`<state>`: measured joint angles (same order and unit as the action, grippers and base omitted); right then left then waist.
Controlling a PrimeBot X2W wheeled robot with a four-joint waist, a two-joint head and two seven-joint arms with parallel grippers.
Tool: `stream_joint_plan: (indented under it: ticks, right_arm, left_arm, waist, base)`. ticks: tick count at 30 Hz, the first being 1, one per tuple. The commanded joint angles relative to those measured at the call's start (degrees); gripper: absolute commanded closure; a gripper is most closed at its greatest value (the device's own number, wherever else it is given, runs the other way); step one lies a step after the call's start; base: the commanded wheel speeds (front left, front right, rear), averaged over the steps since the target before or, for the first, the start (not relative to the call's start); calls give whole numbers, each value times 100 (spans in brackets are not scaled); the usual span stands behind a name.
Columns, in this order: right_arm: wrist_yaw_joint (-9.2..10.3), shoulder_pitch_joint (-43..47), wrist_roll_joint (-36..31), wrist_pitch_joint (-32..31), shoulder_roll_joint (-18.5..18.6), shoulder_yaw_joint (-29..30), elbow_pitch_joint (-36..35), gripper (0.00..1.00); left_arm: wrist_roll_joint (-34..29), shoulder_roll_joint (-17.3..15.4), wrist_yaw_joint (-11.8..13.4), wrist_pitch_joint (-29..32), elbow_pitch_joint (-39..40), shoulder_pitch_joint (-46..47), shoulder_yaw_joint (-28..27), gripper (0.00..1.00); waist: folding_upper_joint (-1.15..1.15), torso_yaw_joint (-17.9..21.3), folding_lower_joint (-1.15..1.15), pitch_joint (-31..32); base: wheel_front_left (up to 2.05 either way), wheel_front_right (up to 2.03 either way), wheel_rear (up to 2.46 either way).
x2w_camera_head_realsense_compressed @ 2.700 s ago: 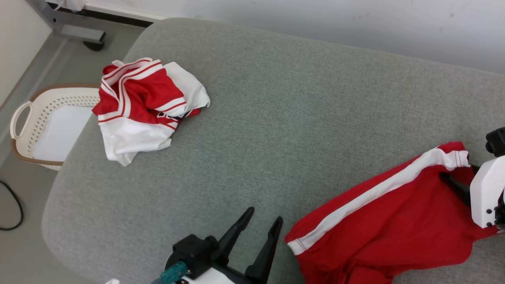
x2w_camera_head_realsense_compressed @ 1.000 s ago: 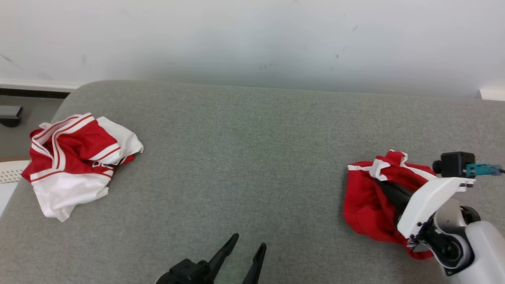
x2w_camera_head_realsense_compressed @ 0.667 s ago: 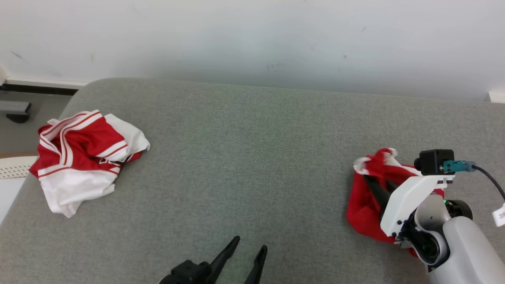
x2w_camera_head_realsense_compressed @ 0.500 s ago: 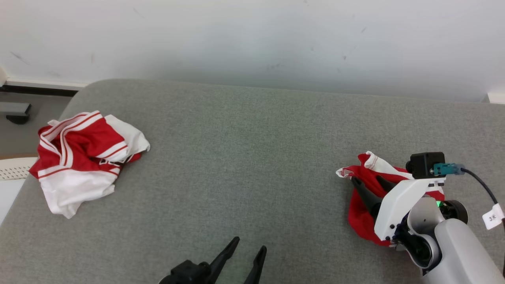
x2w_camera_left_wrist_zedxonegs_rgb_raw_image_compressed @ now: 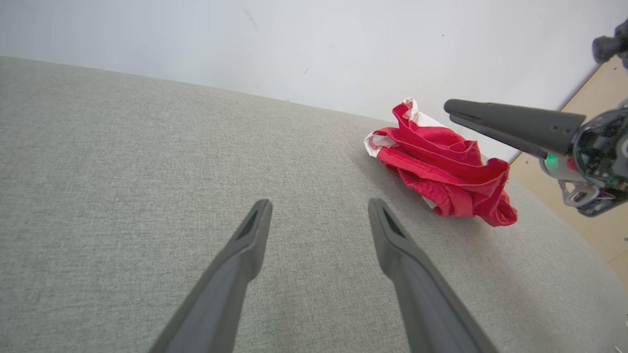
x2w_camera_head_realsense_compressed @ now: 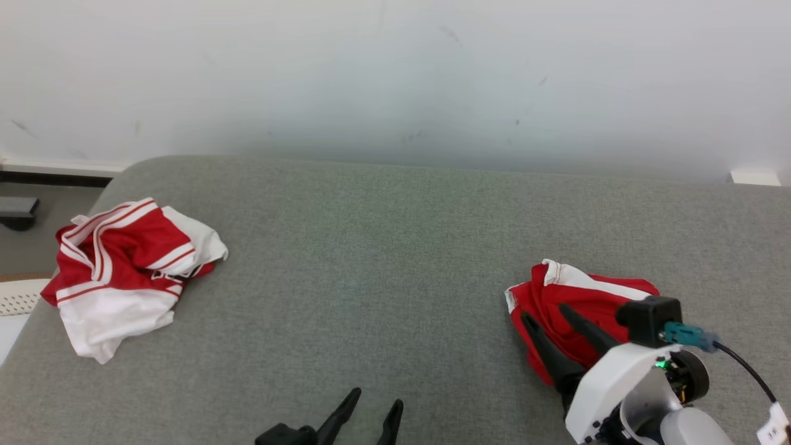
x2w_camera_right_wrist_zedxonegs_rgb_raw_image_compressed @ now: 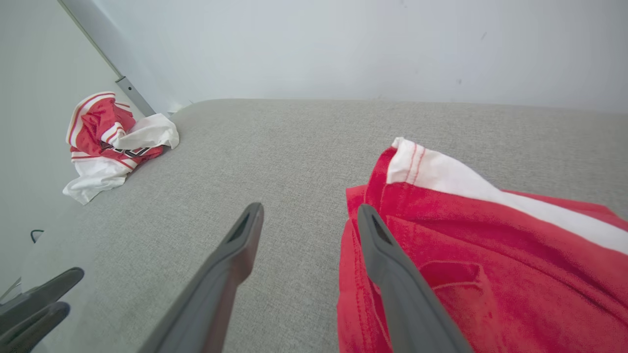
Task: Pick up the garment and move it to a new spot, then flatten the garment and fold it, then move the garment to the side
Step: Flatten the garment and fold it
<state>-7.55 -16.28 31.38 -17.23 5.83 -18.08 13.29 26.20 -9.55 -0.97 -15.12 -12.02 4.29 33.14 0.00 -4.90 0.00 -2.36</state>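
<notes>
The right pincer [x2w_camera_head_realsense_compressed: 544, 312] and left pincer [x2w_camera_head_realsense_compressed: 377, 397] are spread, empty. The crumpled garment [x2w_camera_head_realsense_compressed: 593, 296] on the bench [x2w_camera_head_realsense_compressed: 395, 247] is best flattened with two separate hem corners gripped and drawn apart.

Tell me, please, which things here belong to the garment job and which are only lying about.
Job:
- red garment, crumpled on the cushion
- right gripper, open, over the garment's edge
- left gripper, open, over bare cushion

Lying about, as far as I can judge:
- red-and-white garment, at the far left
- basket, beyond the cushion's left edge
</notes>
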Motion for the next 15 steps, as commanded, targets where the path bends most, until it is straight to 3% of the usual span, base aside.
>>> stream_joint_plan:
  ticks: [1,8,15]
  right_arm:
    - [13,203,-43,191,127,38,-194,0]
    - [13,1001,-653,1349,605,724,-950,0]
    - [13,1741,-1156,2136,736,1827,-962,0]
  left_arm:
    - [-49,-18,24,-3,35,-101,-55,0]
    - [-144,8,80,-3,121,-367,-312,0]
    - [-368,85,96,-3,246,-650,-638,0]
  waist:
    - [0,48,0,68]
    - [0,120,0,270]
    - [0,176,0,400]
  base:
    - [0,0,0]
    - [0,0,0]
    - [0,0,0]
